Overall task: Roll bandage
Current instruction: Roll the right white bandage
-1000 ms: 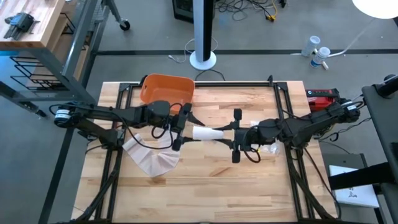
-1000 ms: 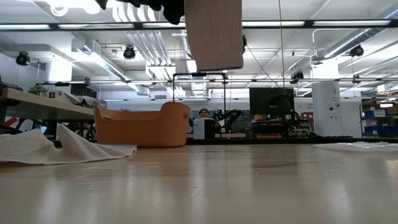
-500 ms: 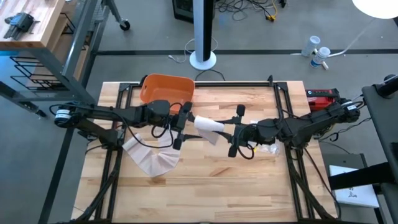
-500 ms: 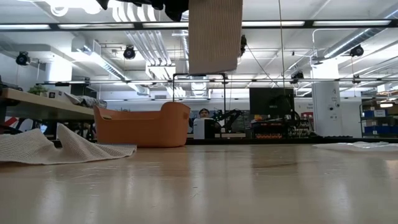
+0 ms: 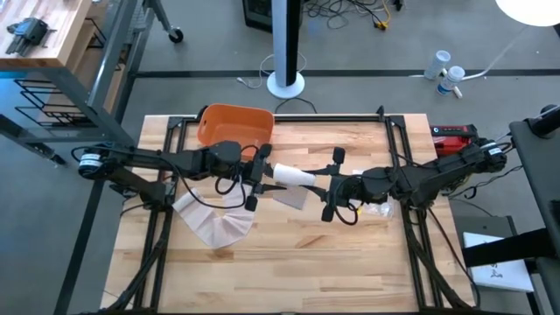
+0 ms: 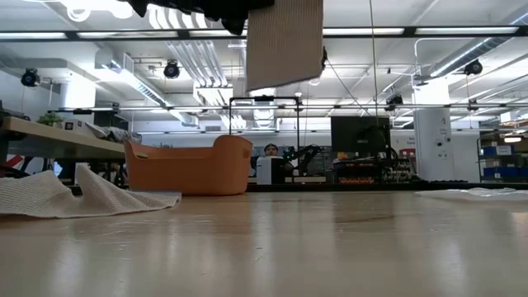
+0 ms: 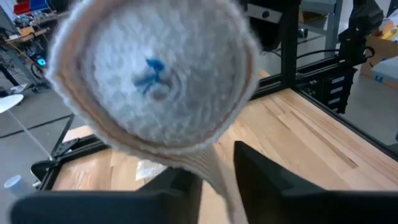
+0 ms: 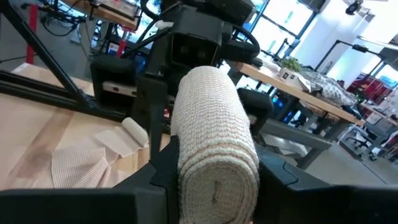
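A beige bandage roll [image 5: 292,176] hangs in the air over the middle of the table, between my two grippers. Its loose tail [image 6: 285,43] drops below it and stays clear of the tabletop. My right gripper [image 5: 330,186] reaches in from the table's right and is shut on the roll [image 8: 216,134]. My left gripper [image 5: 255,178] comes from the left and faces the roll's end [image 7: 155,81]. Its fingers [image 7: 267,177] are closed in on the tail. My left gripper pinches the loose tail [image 7: 217,177] just below the roll, between its two fingers. It comes level from the table's left. The tail runs down from the roll and hangs clear of the table. My right gripper pinches the roll's curved sides [image 8: 186,165] between its two fingers, at the end nearest the wrist. It comes level from the table's right, with the fingers lying along the roll. The roll lies roughly level and is lifted clear of the table.
An orange basket [image 5: 234,125] stands at the far left of the table. A heap of unrolled bandage [image 5: 214,223] lies near the left arm. A clear wrapper [image 5: 380,210] lies under the right arm. A red tool [image 5: 453,136] sits at the right edge.
My right gripper has turned about its wrist and carried the roll slightly toward the far edge. The roll has turned with it. The tail now shows spread out on the roll's near side, and its lower edge hangs slanted.
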### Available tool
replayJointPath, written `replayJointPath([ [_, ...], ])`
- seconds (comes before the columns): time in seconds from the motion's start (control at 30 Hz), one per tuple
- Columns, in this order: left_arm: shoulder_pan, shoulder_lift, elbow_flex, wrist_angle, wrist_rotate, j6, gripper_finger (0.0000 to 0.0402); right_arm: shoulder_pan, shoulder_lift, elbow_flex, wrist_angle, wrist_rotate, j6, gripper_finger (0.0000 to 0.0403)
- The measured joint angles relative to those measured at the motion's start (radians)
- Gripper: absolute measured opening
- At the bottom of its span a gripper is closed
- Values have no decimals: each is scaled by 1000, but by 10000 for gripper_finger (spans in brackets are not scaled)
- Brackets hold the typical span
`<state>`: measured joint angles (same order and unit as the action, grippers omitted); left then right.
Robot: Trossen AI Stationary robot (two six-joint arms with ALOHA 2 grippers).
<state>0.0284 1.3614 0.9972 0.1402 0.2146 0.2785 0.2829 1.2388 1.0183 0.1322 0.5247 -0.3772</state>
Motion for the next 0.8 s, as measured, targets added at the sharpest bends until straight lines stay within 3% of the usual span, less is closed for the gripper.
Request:
replayJointPath([
  [0.2,0,1,-1,-17,-61,-10,5,0,0,0,-3,0,-1,121],
  [0.8,0,5,-1,-53,-65,-7,38,0,0,0,9,0,-8,121],
])
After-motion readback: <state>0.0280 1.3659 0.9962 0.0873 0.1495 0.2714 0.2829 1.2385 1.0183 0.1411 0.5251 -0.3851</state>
